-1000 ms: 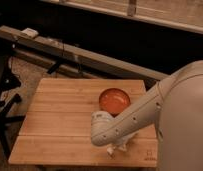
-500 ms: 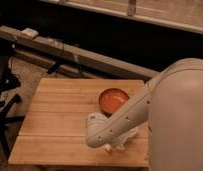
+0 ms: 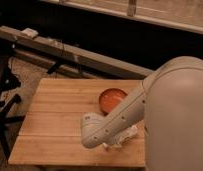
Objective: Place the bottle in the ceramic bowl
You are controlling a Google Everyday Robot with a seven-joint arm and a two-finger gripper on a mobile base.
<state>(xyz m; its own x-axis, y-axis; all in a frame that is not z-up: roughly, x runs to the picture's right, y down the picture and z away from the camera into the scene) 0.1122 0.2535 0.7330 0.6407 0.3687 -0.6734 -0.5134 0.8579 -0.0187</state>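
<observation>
Your arm point(image 3: 115, 120) covered the near right edge of the ceramic bowl point(image 3: 111, 99), glossy orange-red at the middle of the wooden table point(image 3: 55, 115), and you could not tell the grip of the gripper point(image 3: 122, 141), low near the front edge, nor pick out the bottle among the pale shapes there.

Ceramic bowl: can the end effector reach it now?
Probably yes. The end effector hangs low at the wooden table's front edge; the ceramic bowl sits just behind it, partly under the arm.

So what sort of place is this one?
Probably a test lab, not a home: a wooden table with one ceramic bowl, loose cables behind. The gripper hangs low over the table's near edge.
</observation>
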